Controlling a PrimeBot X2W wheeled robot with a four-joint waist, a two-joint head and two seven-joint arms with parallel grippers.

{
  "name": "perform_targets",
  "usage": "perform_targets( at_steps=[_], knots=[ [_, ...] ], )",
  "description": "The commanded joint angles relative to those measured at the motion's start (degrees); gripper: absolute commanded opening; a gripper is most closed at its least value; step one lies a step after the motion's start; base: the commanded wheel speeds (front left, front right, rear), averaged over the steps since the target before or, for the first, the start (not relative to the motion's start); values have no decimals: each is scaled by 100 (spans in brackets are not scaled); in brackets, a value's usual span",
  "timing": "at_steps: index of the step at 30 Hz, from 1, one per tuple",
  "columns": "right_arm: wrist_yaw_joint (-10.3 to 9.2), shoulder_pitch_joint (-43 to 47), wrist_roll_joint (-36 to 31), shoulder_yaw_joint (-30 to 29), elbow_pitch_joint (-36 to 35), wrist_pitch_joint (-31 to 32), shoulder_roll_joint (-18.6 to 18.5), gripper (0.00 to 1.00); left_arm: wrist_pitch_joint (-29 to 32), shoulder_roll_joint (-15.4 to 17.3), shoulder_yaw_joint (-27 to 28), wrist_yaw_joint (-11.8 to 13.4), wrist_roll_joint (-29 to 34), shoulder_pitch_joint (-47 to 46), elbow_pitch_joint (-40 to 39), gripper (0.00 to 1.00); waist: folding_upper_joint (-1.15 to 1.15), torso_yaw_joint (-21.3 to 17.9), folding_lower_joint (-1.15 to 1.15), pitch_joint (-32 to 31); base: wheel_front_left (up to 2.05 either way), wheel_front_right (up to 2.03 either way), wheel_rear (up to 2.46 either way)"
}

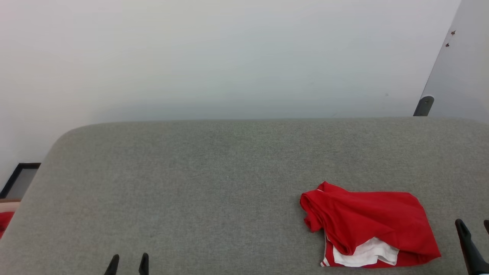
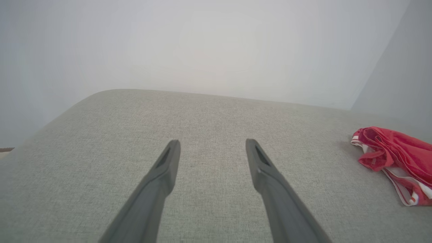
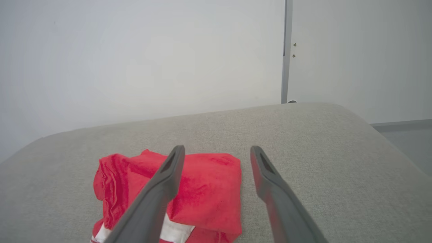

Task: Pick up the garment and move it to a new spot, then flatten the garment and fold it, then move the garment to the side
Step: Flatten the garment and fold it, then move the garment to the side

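L end effector & R end effector by worktop's near edge, both spread, empty. Garment bunched, maybe loosely folded, near that edge, R side, close to R end effector, not touching.

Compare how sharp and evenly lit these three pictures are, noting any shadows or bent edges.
Head view: soft, even light; the crumpled red shirt with white parts is sharp, casting only a thin shadow on the grey fabric surface. Left wrist view: hazy, washed out; the surface's far edge bows. Right wrist view: clearer, the shirt slightly soft.
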Motion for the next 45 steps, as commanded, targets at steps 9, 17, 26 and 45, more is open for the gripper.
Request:
perform_targets(
  at_steps=[9, 17, 26, 45],
  knots=[
    [-3, 216, -322, -337, -597, 403, 391, 100, 59, 10, -70, 48, -47, 21, -128, 100, 0, 38, 0, -3, 0, 0, 0],
    [-3, 286, -428, -447, -814, 577, 581, 100, 57, 25, -86, 84, -102, 26, -172, 100, 0, 42, 0, 8, 0, 0, 0],
    [-3, 285, -534, -509, -954, 515, 711, 100, 49, 38, -101, 110, -146, 13, -196, 100, 0, 45, 0, 4, 0, 0, 0],
    [-3, 244, -1163, -557, -830, -372, 875, 100, 22, 68, -130, 184, -210, -87, -210, 100, 0, 108, 0, 14, 0, 0, 0]
  ],
)
